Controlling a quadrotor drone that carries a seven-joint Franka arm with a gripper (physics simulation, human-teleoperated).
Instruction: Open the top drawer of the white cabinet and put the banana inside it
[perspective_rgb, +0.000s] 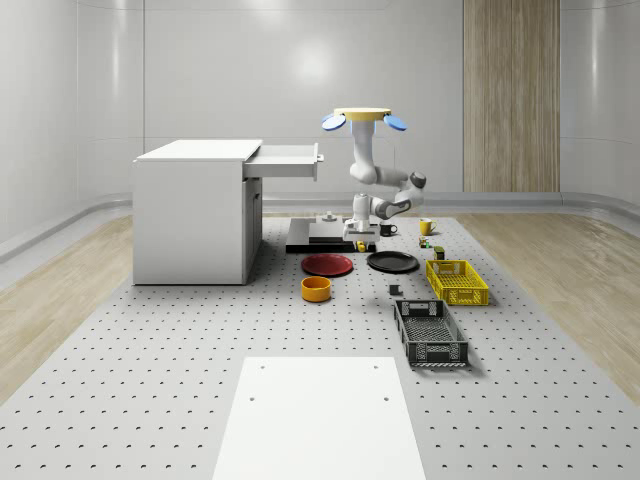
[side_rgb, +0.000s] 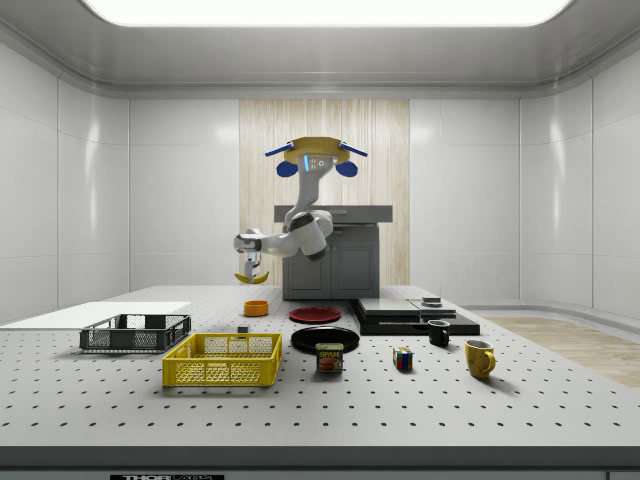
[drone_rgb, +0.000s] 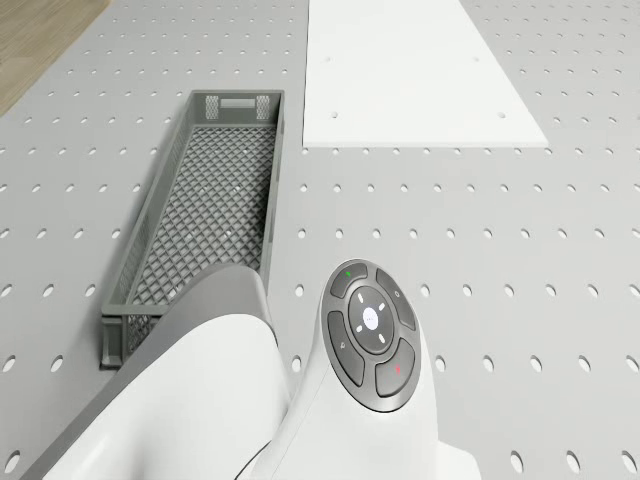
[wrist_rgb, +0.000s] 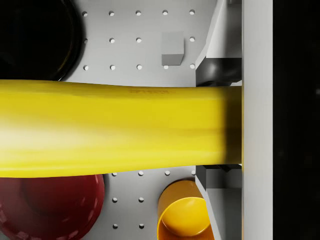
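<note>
The white cabinet (perspective_rgb: 190, 215) stands at the whole-scene view's left with its top drawer (perspective_rgb: 287, 160) pulled out. The drone (perspective_rgb: 362, 118) hovers just right of the drawer's front, above a dark slab and the plates. Its arm hangs down, and the gripper (perspective_rgb: 359, 238) is shut on the yellow banana (perspective_rgb: 361, 245) a little above the table, lower than the drawer. In the side view the drone (side_rgb: 315, 150) hovers and the gripper (side_rgb: 250, 266) holds the banana (side_rgb: 250, 277) in the air. In the wrist view the banana (wrist_rgb: 110, 125) lies crosswise between the fingers (wrist_rgb: 216, 70).
Below the gripper lie a red plate (perspective_rgb: 328, 264), a black plate (perspective_rgb: 392, 262), an orange bowl (perspective_rgb: 316, 289) and a dark slab (perspective_rgb: 320, 235). A yellow basket (perspective_rgb: 456, 281) and a grey basket (perspective_rgb: 430, 332) stand at the right. A white panel (perspective_rgb: 315, 415) lies in front.
</note>
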